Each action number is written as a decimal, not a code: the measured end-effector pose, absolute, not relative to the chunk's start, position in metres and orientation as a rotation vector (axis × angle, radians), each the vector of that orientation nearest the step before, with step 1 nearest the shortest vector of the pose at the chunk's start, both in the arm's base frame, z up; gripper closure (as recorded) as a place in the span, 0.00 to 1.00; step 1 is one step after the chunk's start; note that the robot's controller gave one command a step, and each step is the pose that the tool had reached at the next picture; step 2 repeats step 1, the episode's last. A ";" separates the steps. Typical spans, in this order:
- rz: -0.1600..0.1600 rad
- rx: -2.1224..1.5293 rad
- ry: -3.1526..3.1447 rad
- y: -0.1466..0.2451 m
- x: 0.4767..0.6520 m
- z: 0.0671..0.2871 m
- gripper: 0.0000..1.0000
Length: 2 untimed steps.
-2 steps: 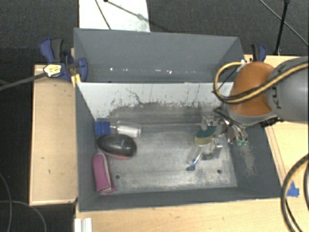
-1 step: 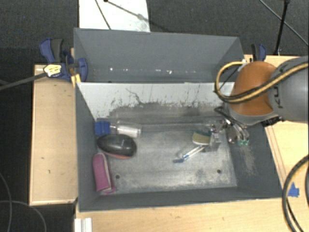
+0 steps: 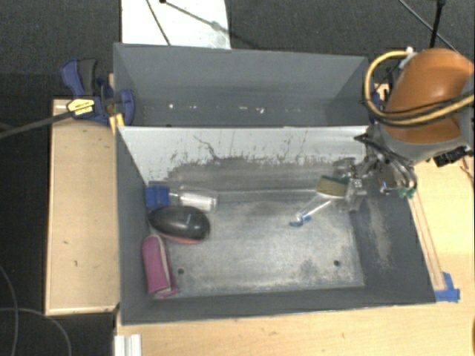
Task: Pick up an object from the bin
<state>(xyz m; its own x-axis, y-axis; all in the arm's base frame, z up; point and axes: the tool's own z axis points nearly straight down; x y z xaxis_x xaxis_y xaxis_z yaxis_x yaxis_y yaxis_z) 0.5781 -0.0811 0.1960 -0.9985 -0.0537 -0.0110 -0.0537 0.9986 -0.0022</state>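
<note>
1 each — black mouse (image 3: 179,224), pink case (image 3: 156,266), blue-capped tube (image 3: 180,198), blue-tipped stick (image 3: 312,212), tan piece (image 3: 331,187).

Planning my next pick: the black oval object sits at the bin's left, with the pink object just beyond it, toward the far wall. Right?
Not quite: the camera view shows the pink object in front of the black oval object, toward the near wall of the bin.

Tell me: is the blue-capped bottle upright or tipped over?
Tipped: the blue-capped bottle lies on its side, cap toward the bin's left wall, beside the black mouse.
</note>
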 end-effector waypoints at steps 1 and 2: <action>-0.001 -0.082 3.134 -0.071 0.562 0.234 1.00; -0.001 -0.082 3.134 -0.071 0.562 0.234 1.00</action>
